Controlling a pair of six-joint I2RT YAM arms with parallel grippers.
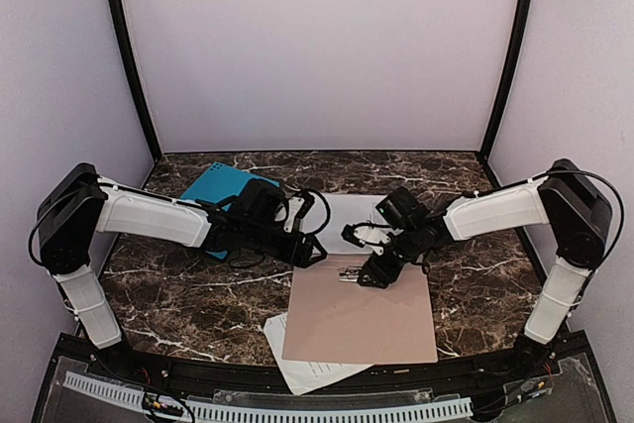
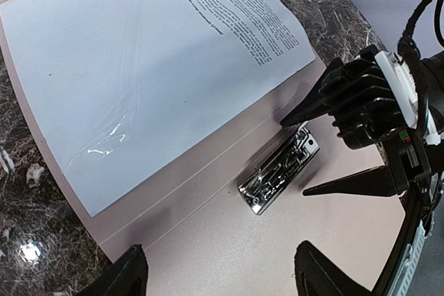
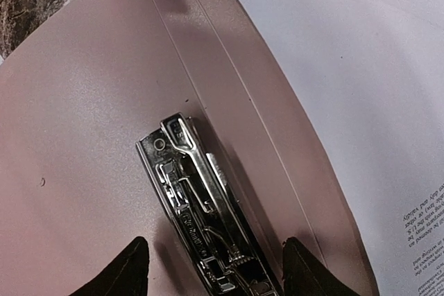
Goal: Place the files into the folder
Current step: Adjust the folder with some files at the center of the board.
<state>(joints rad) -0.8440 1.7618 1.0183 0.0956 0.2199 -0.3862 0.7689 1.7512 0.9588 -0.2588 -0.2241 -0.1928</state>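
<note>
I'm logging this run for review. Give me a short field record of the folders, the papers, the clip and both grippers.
folder: tan folder lies open on the table
clip: metal clip inside, beside the fold
filed: one printed sheet on the far leaf
unfiled: white sheets stick out from under the near leaf
left gripper: open, holding nothing, above the near leaf
right gripper: open, fingers either side of the clip
other: teal folder far left, behind the left arm
</note>
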